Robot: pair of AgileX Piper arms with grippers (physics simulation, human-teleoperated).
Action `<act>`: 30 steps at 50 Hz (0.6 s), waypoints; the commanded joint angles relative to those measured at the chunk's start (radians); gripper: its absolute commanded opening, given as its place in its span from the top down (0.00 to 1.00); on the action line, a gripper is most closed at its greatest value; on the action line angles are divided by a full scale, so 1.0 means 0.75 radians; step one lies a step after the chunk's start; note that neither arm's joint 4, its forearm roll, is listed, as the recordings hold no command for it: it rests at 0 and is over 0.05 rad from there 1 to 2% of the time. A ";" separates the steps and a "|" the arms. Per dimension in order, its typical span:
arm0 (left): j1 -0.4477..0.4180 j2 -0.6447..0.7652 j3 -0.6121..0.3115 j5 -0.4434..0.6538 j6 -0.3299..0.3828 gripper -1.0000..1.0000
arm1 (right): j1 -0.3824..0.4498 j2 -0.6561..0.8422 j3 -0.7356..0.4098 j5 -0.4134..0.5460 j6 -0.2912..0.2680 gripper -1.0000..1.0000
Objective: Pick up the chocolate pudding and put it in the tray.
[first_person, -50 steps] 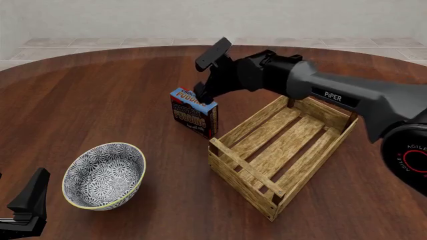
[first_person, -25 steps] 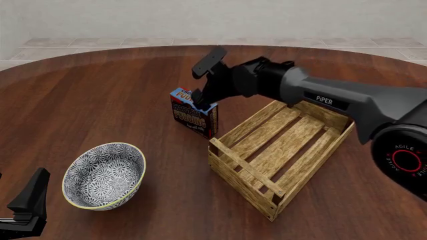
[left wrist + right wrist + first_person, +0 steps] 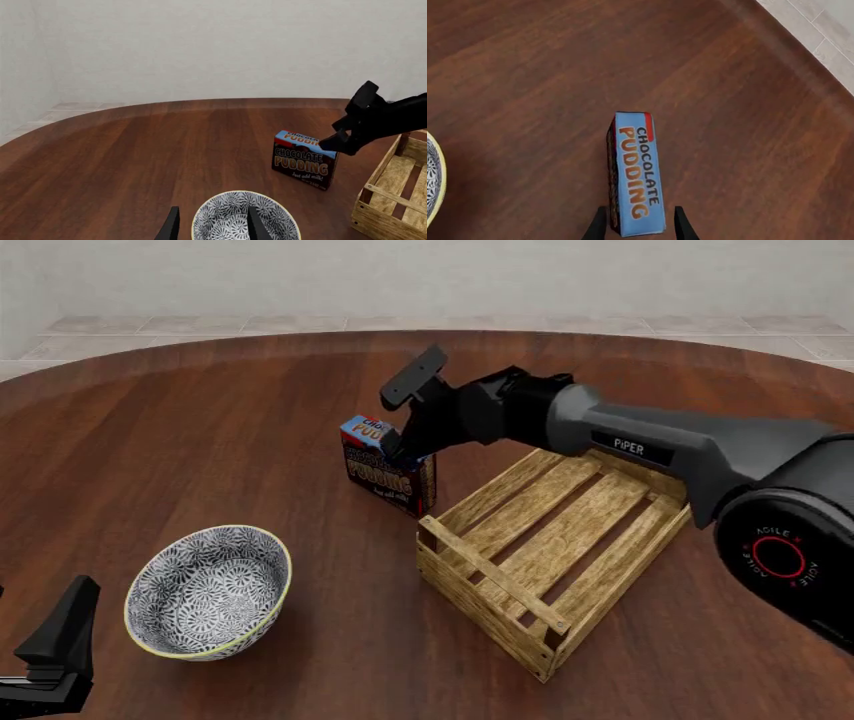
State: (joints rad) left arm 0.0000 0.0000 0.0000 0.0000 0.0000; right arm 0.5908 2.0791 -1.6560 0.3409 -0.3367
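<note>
The chocolate pudding (image 3: 383, 468) is a small carton with a blue top, standing upright on the table just left of the tray (image 3: 487, 575), a light wooden slatted crate. My right gripper (image 3: 399, 448) is open and low over the carton. In the right wrist view its fingertips (image 3: 599, 226) straddle the near end of the pudding (image 3: 635, 170), with a small gap on each side. My left gripper (image 3: 212, 228) is open with nothing held, at the table's near left (image 3: 56, 645). The left wrist view shows the pudding (image 3: 303, 161), the right gripper (image 3: 339, 143) at its top edge and the tray (image 3: 392, 202).
A blue-white patterned bowl (image 3: 210, 590) sits on the near left of the dark wooden table, just beyond my left gripper's fingers in the left wrist view (image 3: 243, 220). Its rim (image 3: 432, 185) shows at the edge of the right wrist view. Beyond the table's far edge lies tiled floor.
My right gripper has come down and a little to the left, so its fingertips now sit at the pudding's top. The pudding, tray, bowl and left arm have not moved.
</note>
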 commanded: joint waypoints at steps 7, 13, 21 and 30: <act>0.000 0.000 0.000 0.000 0.000 0.00 | -0.002 0.039 -0.018 0.002 -0.001 0.00; 0.000 0.000 0.000 0.000 0.000 0.00 | -0.006 0.047 -0.025 0.002 -0.003 0.00; 0.000 0.000 0.000 0.000 0.000 0.00 | -0.006 0.058 -0.027 -0.003 0.003 0.00; 0.000 0.000 0.000 0.000 0.000 0.00 | -0.007 0.068 -0.028 -0.007 0.010 0.00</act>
State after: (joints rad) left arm 0.0000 0.0000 0.0000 0.0000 0.0000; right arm 0.5864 2.1215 -1.6750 0.3384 -0.3328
